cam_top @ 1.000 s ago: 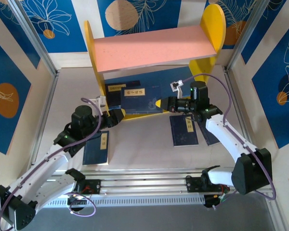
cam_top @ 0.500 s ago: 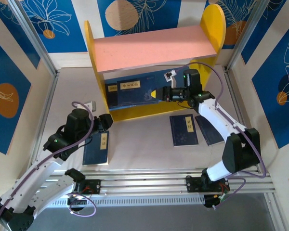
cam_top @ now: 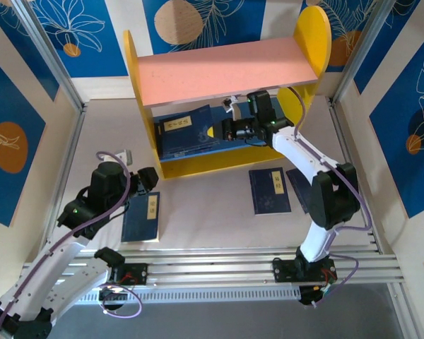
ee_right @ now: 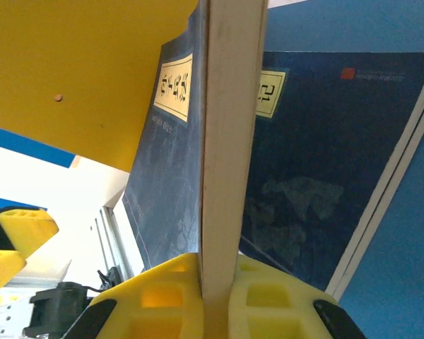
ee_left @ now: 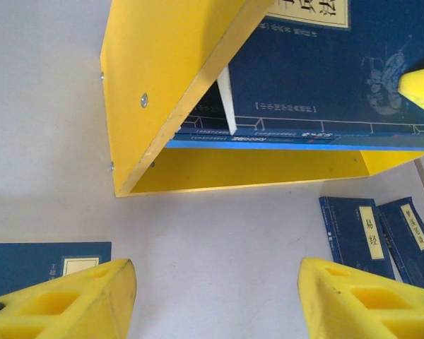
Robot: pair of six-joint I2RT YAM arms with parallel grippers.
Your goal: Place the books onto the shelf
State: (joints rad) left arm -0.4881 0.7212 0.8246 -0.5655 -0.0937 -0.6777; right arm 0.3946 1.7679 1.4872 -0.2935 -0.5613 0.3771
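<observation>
Our right claw (cam_top: 231,128) is clamped tight on the page edge of the held book (cam_top: 187,133). We've got that book in under the pink board (cam_top: 219,70) of the shelf (cam_top: 133,78), above the blue lower board (ee_left: 283,144), and it looks tilted rather than settled. In the right wrist view the cream edge sits square between the pads (ee_right: 171,282), with a neighbour book (ee_right: 318,162) just behind it.

Our call is to slide it deeper and let the bottom edge seat on the blue board, then lean it onto the neighbour. Only then should we release, backing straight out so the fingers don't drag it along.

Our left claw (cam_top: 145,179) hovers wide and empty over the tabletop (cam_top: 212,212), near a flat book (cam_top: 141,215). Two more books (cam_top: 270,191) lie off to the right, waiting.
</observation>
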